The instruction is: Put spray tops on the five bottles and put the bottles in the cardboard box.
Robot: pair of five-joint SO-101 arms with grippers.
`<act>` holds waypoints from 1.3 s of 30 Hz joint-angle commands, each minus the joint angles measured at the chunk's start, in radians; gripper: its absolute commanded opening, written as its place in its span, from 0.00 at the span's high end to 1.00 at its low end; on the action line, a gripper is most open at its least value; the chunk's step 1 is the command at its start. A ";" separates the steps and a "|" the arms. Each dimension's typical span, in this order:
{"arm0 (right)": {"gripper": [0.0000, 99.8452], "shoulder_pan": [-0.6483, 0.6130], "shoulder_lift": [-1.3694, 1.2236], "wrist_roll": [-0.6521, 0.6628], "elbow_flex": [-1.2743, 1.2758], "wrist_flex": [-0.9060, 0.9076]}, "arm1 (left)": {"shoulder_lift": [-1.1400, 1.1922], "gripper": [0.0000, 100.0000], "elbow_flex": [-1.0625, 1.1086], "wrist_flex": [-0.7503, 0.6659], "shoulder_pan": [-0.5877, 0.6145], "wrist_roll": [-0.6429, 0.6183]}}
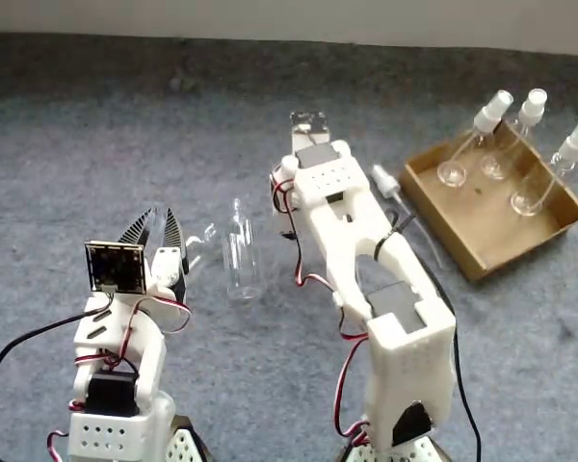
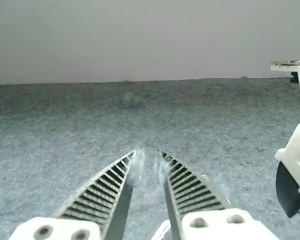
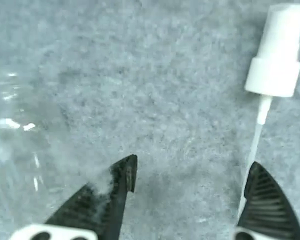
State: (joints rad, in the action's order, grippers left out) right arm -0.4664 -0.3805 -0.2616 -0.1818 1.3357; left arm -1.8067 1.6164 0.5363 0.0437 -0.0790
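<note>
White printed-plastic shells form the left arm (image 1: 125,361) and right arm (image 1: 356,241); red and black cables (image 1: 298,252) loop alongside; left gripper (image 2: 147,159) has black ribbed, tapering fingers (image 2: 107,187)

White spray top (image 3: 275,55), grey carpet (image 1: 96,144)
</note>
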 commanded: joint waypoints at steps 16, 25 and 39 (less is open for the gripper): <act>0.70 -0.245 0.180 -0.005 -0.070 -0.031 | -0.013 0.96 -0.056 0.000 0.007 0.006; 0.70 -0.265 0.142 -0.005 0.124 -0.257 | -0.013 0.96 -0.050 0.000 0.007 0.006; 0.84 -0.033 0.130 0.135 0.268 -0.255 | -0.013 0.96 -0.050 0.000 0.004 0.006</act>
State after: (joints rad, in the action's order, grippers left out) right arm -0.5570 -0.2424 -0.1419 0.0790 1.0917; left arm -1.8067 1.6164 0.5363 0.0437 -0.0790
